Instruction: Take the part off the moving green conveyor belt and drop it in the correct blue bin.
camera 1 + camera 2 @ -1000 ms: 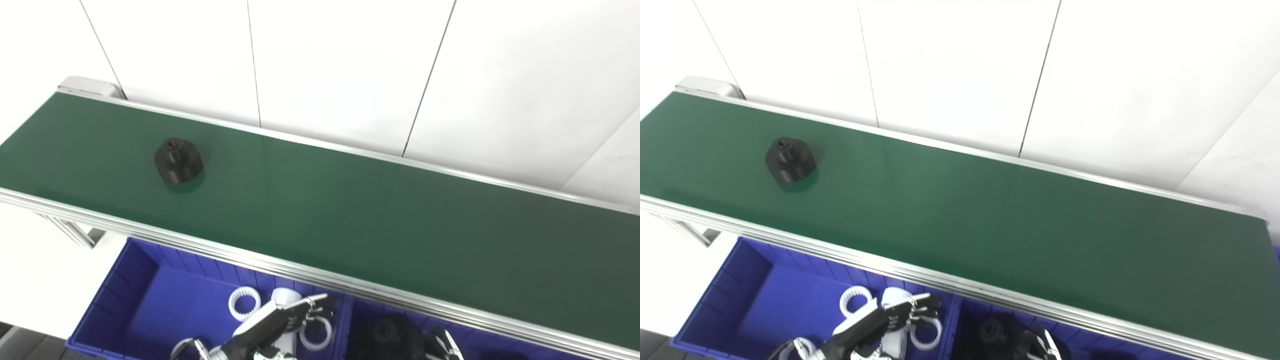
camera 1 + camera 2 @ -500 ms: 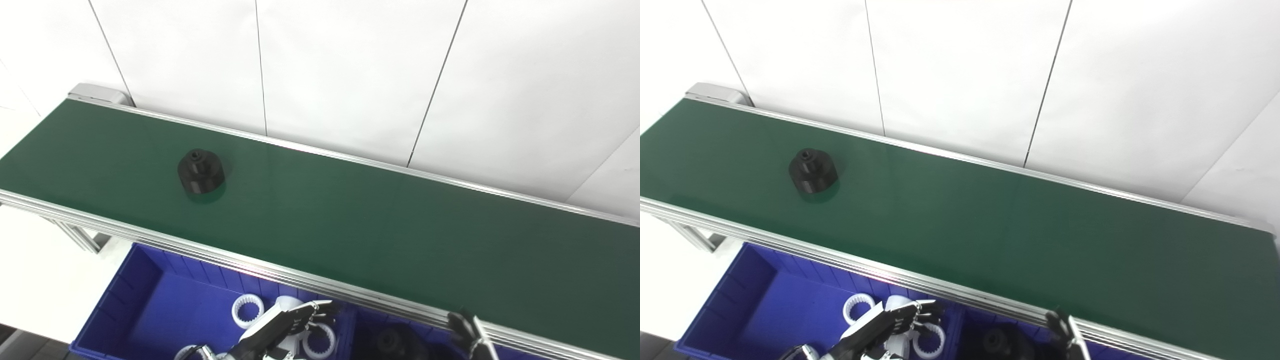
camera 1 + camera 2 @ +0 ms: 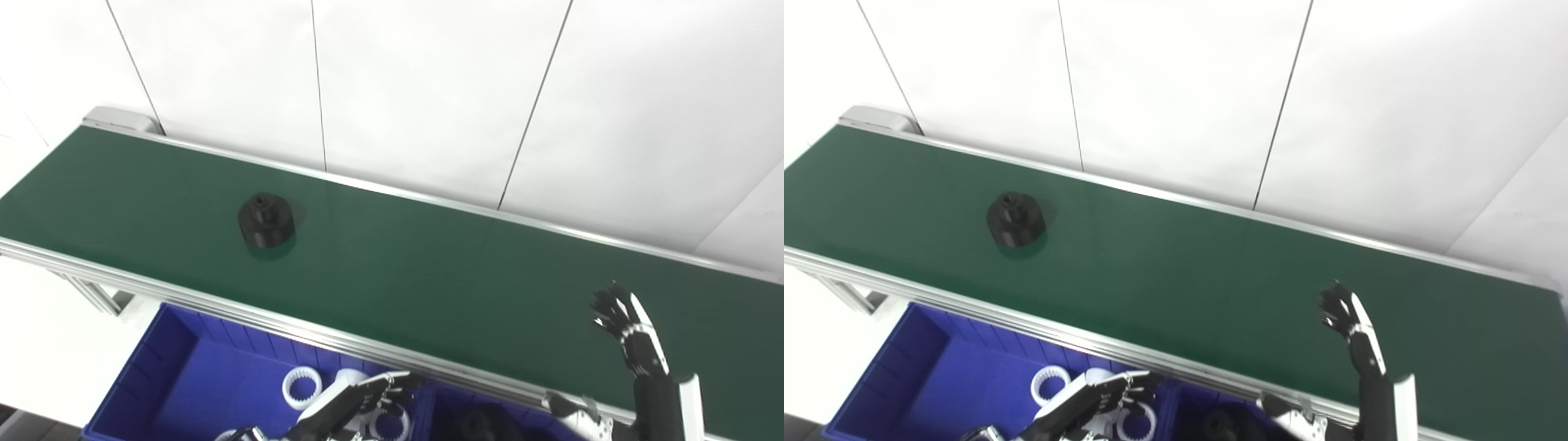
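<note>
Two hands show: the right hand (image 3: pixel 631 334) is raised above the green conveyor belt (image 3: pixel 429 269), fingers spread, empty; the left hand (image 3: pixel 349 407) hangs over the blue bin (image 3: pixel 184 380), fingers loosely extended, far from the black part (image 3: pixel 266 221).

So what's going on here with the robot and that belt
A black part sits on the green belt, untouched. The right hand is raised over the belt's right stretch, fingers apart and holding nothing, far from the part. The left hand hangs low over the left blue bin, which holds white rings. A neighbouring bin holds a black part.
</note>
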Robot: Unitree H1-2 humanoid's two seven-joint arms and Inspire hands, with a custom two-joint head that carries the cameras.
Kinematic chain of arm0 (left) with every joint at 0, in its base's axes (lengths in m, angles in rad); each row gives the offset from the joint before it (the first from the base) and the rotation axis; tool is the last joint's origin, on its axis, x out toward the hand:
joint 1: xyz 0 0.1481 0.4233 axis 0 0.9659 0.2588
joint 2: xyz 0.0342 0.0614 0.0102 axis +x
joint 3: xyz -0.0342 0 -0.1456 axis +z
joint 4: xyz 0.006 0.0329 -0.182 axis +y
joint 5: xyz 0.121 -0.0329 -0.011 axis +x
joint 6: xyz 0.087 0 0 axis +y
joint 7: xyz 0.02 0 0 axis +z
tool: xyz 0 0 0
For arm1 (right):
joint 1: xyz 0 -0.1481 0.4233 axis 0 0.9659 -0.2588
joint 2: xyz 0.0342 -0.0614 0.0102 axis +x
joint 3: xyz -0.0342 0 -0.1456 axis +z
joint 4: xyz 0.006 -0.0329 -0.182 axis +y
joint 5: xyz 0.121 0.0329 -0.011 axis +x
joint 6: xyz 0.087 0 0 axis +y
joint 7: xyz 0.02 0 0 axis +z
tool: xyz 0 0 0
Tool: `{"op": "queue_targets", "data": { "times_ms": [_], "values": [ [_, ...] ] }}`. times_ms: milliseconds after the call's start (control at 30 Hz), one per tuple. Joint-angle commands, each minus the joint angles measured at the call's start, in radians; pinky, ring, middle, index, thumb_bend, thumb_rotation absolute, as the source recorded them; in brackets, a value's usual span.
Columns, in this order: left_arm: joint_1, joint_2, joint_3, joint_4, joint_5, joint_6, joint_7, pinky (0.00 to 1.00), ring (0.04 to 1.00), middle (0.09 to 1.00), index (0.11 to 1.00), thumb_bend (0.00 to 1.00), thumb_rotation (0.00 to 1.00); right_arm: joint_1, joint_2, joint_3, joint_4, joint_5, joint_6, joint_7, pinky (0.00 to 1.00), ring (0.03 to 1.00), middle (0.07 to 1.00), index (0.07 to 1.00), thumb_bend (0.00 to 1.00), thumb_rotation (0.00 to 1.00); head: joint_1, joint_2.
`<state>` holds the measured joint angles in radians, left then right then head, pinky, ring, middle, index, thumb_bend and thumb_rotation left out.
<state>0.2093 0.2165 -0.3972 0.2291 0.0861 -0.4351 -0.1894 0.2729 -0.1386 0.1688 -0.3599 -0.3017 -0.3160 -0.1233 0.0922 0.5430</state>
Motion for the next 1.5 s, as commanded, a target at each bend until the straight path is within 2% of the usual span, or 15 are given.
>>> {"op": "queue_targets", "data": {
  "times_ms": [0,267,333,533,633,700,800,900,967,1000,1133,1267,1400,1467],
  "values": [
    [-0.010,0.012,0.002,-0.030,-0.016,-0.035,0.017,0.73,0.821,0.864,0.843,0.86,0.67,-0.032,0.013,-0.009,-0.046,-0.019,0.038,0.029,0.72,0.824,0.857,0.899,0.82,0.52,0.001,0.000],
    [0.024,-0.004,0.035,-0.056,-0.072,-0.035,-0.012,0.71,0.809,0.855,0.824,0.84,0.64,-0.128,0.043,-0.009,-0.072,-0.035,0.142,0.102,0.73,0.816,0.841,0.885,0.81,0.44,-0.067,0.016],
    [0.030,-0.006,0.049,-0.059,-0.094,-0.035,-0.040,0.72,0.815,0.856,0.826,0.84,0.65,-0.150,0.048,-0.008,-0.079,-0.038,0.180,0.122,0.75,0.820,0.844,0.885,0.81,0.43,-0.092,0.022],
    [0.035,-0.014,0.115,-0.053,-0.138,-0.035,-0.137,0.74,0.830,0.866,0.838,0.83,0.67,-0.238,0.074,0.019,-0.080,-0.081,0.296,0.181,0.76,0.830,0.865,0.901,0.81,0.44,-0.231,0.039],
    [0.031,-0.017,0.151,-0.048,-0.143,-0.035,-0.184,0.75,0.826,0.867,0.853,0.81,0.67,-0.288,0.096,0.040,-0.054,-0.108,0.320,0.189,0.77,0.829,0.859,0.897,0.81,0.44,-0.303,0.046],
    [0.030,-0.010,0.166,-0.050,-0.132,-0.035,-0.201,0.76,0.843,0.881,0.873,0.80,0.69,-0.320,0.109,0.052,-0.029,-0.128,0.333,0.189,0.78,0.830,0.858,0.895,0.82,0.45,-0.325,0.047],
    [0.030,0.003,0.178,-0.051,-0.130,-0.035,-0.228,0.75,0.851,0.888,0.895,0.80,0.73,-0.369,0.124,0.068,0.005,-0.170,0.368,0.198,0.75,0.832,0.874,0.906,0.82,0.45,-0.346,0.050],
    [0.041,-0.003,0.195,-0.058,-0.132,-0.035,-0.230,0.72,0.840,0.882,0.897,0.80,0.74,-0.418,0.133,0.088,0.022,-0.231,0.434,0.221,0.71,0.828,0.884,0.913,0.83,0.47,-0.373,0.057],
    [0.054,-0.011,0.208,-0.067,-0.140,-0.035,-0.227,0.70,0.831,0.872,0.882,0.83,0.71,-0.449,0.140,0.100,0.040,-0.259,0.468,0.236,0.72,0.824,0.878,0.912,0.83,0.46,-0.382,0.060],
    [0.058,-0.014,0.215,-0.070,-0.152,-0.034,-0.235,0.70,0.832,0.873,0.881,0.80,0.69,-0.465,0.144,0.105,0.050,-0.270,0.485,0.242,0.73,0.824,0.874,0.912,0.82,0.46,-0.385,0.061],
    [0.066,-0.021,0.235,-0.073,-0.170,-0.035,-0.251,0.70,0.827,0.872,0.881,0.79,0.70,-0.516,0.149,0.121,0.095,-0.293,0.515,0.252,0.75,0.828,0.874,0.916,0.82,0.46,-0.395,0.067],
    [0.074,-0.027,0.252,-0.084,-0.153,-0.035,-0.249,0.70,0.812,0.868,0.884,0.74,0.72,-0.574,0.159,0.142,0.141,-0.329,0.544,0.262,0.73,0.816,0.859,0.927,0.84,0.46,-0.393,0.071],
    [0.078,-0.027,0.257,-0.087,-0.147,-0.035,-0.259,0.74,0.826,0.873,0.888,0.78,0.77,-0.631,0.163,0.162,0.186,-0.349,0.565,0.277,0.74,0.834,0.866,0.937,0.85,0.50,-0.386,0.070],
    [0.081,-0.028,0.258,-0.090,-0.146,-0.035,-0.261,0.77,0.832,0.868,0.877,0.82,0.79,-0.659,0.166,0.172,0.205,-0.354,0.579,0.291,0.71,0.826,0.865,0.941,0.86,0.51,-0.385,0.070]
  ]
}}
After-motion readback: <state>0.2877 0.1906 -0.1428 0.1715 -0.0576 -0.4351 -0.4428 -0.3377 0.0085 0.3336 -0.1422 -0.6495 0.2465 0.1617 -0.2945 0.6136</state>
